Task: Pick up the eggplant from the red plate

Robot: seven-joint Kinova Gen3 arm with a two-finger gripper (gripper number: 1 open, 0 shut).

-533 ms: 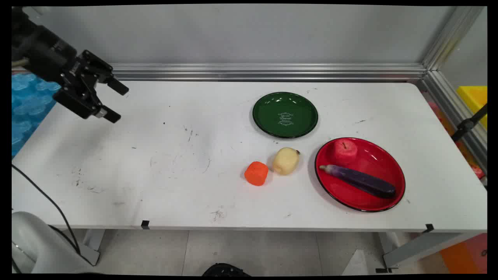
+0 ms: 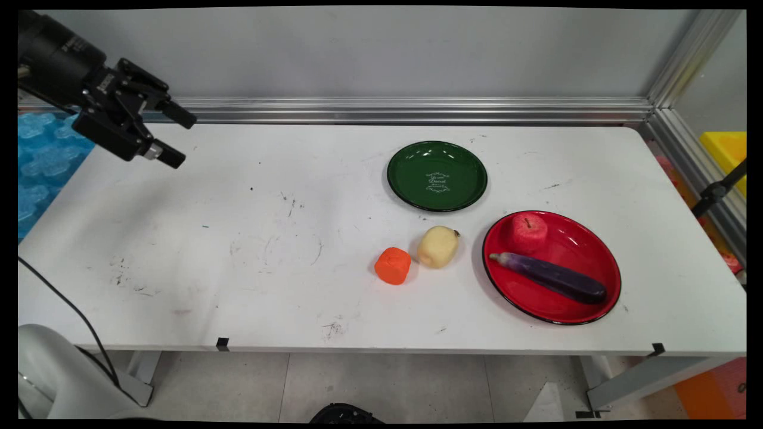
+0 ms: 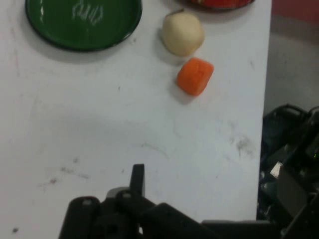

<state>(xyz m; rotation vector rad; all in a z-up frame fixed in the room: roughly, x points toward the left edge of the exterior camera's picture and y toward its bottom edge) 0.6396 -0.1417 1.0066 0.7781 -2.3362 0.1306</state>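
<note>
Pincer [image 2: 179,138] first: you have it hanging above the desk's [image 2: 238,268] far left corner, its two black fingers [image 2: 182,117] spread apart with nothing between them. It touches nothing, and the marked, scuffed white desk top below it is bare. Behind it a ribbed aluminium rail [image 2: 411,110] runs along the wall, and to its left, off the desk, you can see a blue sheet [image 2: 42,161] with a bubbly texture.

Well to the right, near the desk's middle, lies a glossy green plate [image 2: 417,161], round, shallow and dark-rimmed, with small white lettering at its centre. In front of it sit a rounded orange chunk [image 2: 393,266] and a pale yellow lump [image 2: 438,246], just beside each other. Further right is a glossy red plate [image 2: 596,250] with a black rim; it carries a matt red apple [image 2: 529,231] with a short stem and a long, smooth purple aubergine [image 2: 551,277] lying slantwise.

Your hand view shows both fingers above the black linkage. It catches the green plate [image 3: 50,20], the pale lump [image 3: 183,33], the orange chunk [image 3: 195,75] and just a sliver of the red plate [image 3: 219,4]; apple and aubergine fall outside it. It does show you the desk's edge and dark gear [image 3: 289,169] beyond it.
</note>
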